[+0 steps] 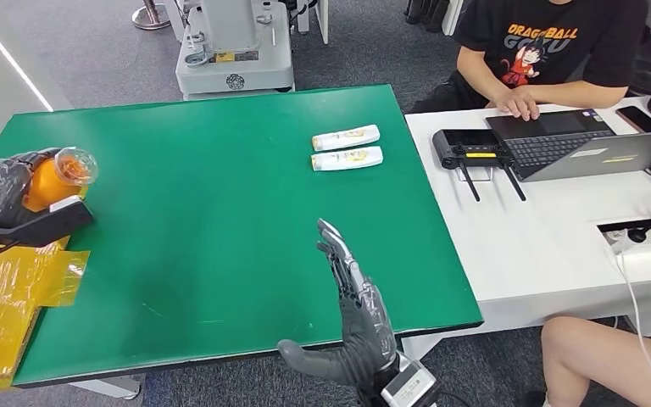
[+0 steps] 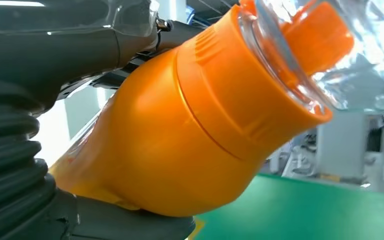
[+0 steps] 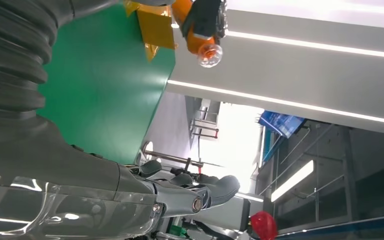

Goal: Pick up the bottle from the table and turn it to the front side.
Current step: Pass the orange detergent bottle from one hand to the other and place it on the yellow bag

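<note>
The bottle point(image 1: 58, 180) was orange, with a clear cap, and it was held up at the left edge of the green table point(image 1: 212, 229). The left hand point(image 1: 17, 212) gripped it — the dark fingers went around the body, and the cap end pointed to the right, over the table. In the left wrist view the bottle point(image 2: 180, 135) was very close and tilted, with its orange neck inside the clear cap point(image 2: 300, 55). The thumb point(image 2: 50, 45) lay against its side. A crinkled clear film covered part of this hand.

The right hand point(image 1: 352, 314) hovered over the near edge of the table, holding nothing. Its fingers were stretched out straight toward the far side and the thumb stuck out to the left. In the right wrist view the same hand point(image 3: 180, 190) showed fingers extended, and the bottle point(image 3: 202, 35) was seen far away.

Two white tubes point(image 1: 346, 147) lay side by side on the far part of the table, well apart from both hands. Yellow sheets point(image 1: 13, 297) lay at the left edge, under the left arm.

Beside the table stood a white desk point(image 1: 551, 246) with a laptop point(image 1: 576, 148) and a black controller point(image 1: 472, 148). A person in a black shirt point(image 1: 551, 42) sat behind it, one hand on the laptop. A bare knee point(image 1: 602, 356) showed at the near right corner.
</note>
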`<state>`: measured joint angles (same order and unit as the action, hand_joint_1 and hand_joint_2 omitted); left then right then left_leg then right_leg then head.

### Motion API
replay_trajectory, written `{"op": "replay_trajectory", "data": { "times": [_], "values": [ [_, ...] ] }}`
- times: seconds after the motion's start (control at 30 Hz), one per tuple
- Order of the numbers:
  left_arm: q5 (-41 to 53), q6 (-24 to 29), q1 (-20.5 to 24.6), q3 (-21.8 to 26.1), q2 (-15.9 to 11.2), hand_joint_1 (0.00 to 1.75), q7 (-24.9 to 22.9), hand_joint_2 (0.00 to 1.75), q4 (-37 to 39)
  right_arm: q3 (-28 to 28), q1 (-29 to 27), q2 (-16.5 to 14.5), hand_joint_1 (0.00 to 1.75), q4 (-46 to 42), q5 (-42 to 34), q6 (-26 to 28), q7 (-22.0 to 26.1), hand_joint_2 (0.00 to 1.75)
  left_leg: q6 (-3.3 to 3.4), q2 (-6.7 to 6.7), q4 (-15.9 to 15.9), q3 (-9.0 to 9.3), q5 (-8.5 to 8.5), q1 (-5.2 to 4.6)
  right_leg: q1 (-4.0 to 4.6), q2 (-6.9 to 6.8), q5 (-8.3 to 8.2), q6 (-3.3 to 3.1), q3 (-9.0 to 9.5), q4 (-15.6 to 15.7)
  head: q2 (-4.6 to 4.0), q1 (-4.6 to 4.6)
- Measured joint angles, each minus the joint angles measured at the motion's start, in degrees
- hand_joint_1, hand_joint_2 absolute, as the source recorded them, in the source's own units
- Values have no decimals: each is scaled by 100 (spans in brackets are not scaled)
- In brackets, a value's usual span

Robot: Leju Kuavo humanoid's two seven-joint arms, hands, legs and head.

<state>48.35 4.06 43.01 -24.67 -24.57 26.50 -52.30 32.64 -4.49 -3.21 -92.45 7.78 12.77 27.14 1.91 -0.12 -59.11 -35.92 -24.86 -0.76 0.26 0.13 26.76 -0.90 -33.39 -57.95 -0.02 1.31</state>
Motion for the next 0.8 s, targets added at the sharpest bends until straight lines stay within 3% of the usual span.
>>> {"op": "replay_trajectory", "data": {
  "times": [0.47, 0.8],
  "values": [
    [808, 873, -233, -238, 728, 175, -300, 175, 1360, -123, 70, -213, 0, -7, -107, -159, -58, 175, -10, -19, 0, 0, 8, 0, 0, -20, -4, -7, 5, 0, 0, 0],
    [965, 1343, -198, -248, 993, 175, -506, 175, 2015, -272, 137, -223, 0, 57, -119, -203, -49, 175, -14, 1, 0, 2, 7, 1, 1, -5, -10, -14, 2, -2, 0, 1]
  ]
}}
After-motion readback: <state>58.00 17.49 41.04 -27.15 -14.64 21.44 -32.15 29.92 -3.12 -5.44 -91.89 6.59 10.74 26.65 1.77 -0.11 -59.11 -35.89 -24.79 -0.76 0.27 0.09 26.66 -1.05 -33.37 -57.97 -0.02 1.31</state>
